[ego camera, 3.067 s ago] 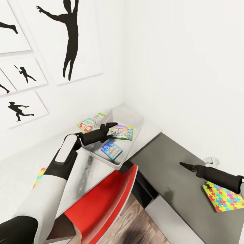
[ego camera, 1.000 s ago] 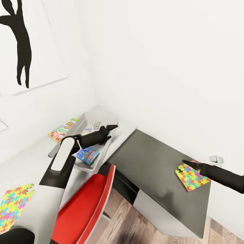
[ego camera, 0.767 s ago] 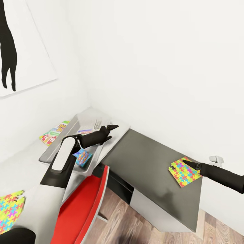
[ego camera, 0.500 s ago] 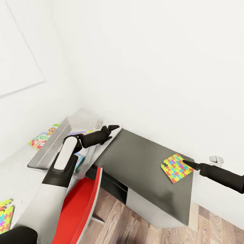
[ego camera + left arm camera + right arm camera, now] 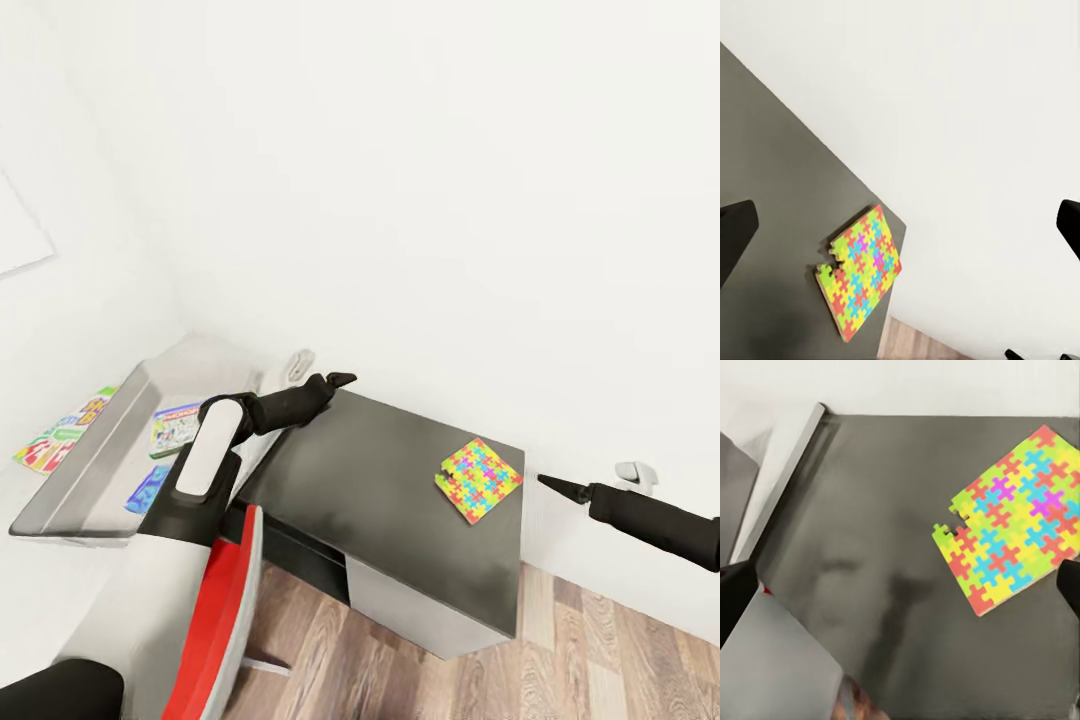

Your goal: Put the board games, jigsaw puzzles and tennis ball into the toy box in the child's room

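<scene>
The white wall (image 5: pixel 450 180) takes up most of what I can see, with the wood-plank floor (image 5: pixel 560 660) running below it; against the wall stands a low dark grey cabinet top (image 5: pixel 380 490), and to its left the pale table (image 5: pixel 40 560) carries the light grey toy box (image 5: pixel 75 480); a red chair back (image 5: pixel 225 610) stands in front of the table. Two board games lie inside the toy box, a green one (image 5: pixel 175 428) and a blue one (image 5: pixel 148 487), and a third board game (image 5: pixel 60 432) lies on the table just beyond the box's far wall. One jigsaw puzzle (image 5: pixel 478 478) lies flat on the dark top near its right-hand corner, with nothing touching it. The left gripper (image 5: pixel 338 380) hangs over the dark top's left end, close to the toy box's corner, its fingers spread wide and empty; the right gripper (image 5: pixel 552 484) hovers off the dark top's right edge, just beside the puzzle but clear of it, likewise spread and empty.
</scene>
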